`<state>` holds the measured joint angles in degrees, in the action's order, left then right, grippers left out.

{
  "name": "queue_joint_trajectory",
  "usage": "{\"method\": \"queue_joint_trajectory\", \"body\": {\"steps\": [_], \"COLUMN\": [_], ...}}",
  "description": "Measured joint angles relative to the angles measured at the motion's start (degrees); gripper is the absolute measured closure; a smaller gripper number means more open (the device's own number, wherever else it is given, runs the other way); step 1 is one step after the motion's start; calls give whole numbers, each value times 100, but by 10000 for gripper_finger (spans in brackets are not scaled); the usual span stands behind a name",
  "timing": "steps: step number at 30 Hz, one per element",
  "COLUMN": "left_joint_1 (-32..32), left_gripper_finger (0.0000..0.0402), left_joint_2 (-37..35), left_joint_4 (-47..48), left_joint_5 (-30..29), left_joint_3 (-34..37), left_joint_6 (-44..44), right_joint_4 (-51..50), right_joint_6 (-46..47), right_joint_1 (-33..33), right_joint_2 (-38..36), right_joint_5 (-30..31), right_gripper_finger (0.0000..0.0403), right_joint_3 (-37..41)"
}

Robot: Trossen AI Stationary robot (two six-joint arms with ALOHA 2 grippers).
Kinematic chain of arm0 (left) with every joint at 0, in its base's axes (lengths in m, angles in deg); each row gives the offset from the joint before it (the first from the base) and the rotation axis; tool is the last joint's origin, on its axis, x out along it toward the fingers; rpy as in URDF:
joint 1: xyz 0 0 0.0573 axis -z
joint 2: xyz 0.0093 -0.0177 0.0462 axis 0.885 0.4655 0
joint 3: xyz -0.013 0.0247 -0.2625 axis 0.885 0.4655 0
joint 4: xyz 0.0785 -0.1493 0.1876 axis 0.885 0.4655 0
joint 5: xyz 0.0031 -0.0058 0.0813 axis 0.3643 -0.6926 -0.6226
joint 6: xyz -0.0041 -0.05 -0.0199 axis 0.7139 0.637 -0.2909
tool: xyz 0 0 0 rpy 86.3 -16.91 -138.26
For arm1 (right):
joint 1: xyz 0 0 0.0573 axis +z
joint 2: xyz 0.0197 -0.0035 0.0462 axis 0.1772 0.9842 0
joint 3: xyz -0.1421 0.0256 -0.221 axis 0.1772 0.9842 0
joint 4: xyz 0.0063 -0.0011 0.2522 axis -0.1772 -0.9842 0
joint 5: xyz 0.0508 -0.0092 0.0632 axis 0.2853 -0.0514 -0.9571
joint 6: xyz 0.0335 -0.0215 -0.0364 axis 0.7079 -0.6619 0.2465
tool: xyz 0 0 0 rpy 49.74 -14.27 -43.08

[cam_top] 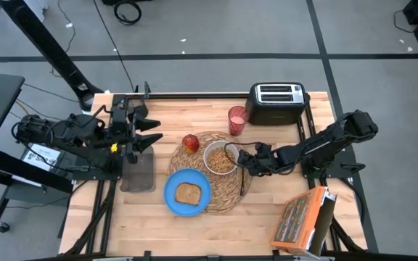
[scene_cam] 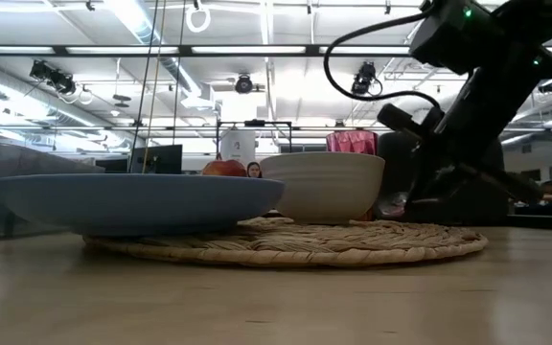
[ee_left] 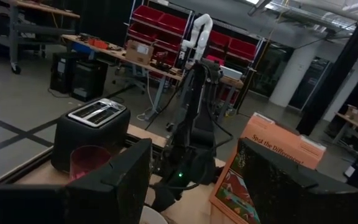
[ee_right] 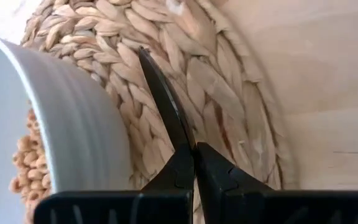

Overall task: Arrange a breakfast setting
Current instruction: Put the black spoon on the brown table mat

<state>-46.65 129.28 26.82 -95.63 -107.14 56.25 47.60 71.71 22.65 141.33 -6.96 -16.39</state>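
A round woven straw placemat (cam_top: 220, 190) is found at the middle of the light wooden counter (cam_top: 267, 217). On it are set a small white bowl (cam_top: 220, 158) filled with cereal, at its far right part, and a blue round plate (cam_top: 187, 192) carrying a toast slice (cam_top: 188, 193), at its near left edge. A red apple (cam_top: 190, 143) is seen at the far left rim of the placemat, and a pink cup (cam_top: 237, 119) stands on the counter beyond it, just left of the black toaster (cam_top: 276, 102). An orange cereal box (cam_top: 302, 220) lies at the near right corner.

The right tool (cam_top: 241, 158) is held low over the placemat, just right of the bowl. Its fingers (ee_right: 229, 180) are pressed together on the handle of a dark knife (ee_right: 163, 106), whose blade lies along the straw beside the bowl wall.

The left tool (cam_top: 151, 133) is parked at the left side of the counter, raised, with its fingers (ee_left: 114, 183) standing apart and nothing between them.
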Motion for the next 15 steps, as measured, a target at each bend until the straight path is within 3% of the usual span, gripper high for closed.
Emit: {"method": "queue_joint_trajectory", "body": {"steps": [10,15], "left_joint_1": [-1,-1], "left_gripper_finger": [159,159], "left_joint_2": [0,0], "left_joint_4": [-66,-72], "left_joint_5": [-104,-104], "left_joint_3": [0,0], "left_joint_6": [-29,-39], "right_joint_4": [427,318], "right_joint_6": [149,56], "right_joint_1": [57,55], "right_joint_2": [364,375], "right_joint_5": [84,23], "right_gripper_finger": [393,356], "right_joint_3": [-3,-4]}}
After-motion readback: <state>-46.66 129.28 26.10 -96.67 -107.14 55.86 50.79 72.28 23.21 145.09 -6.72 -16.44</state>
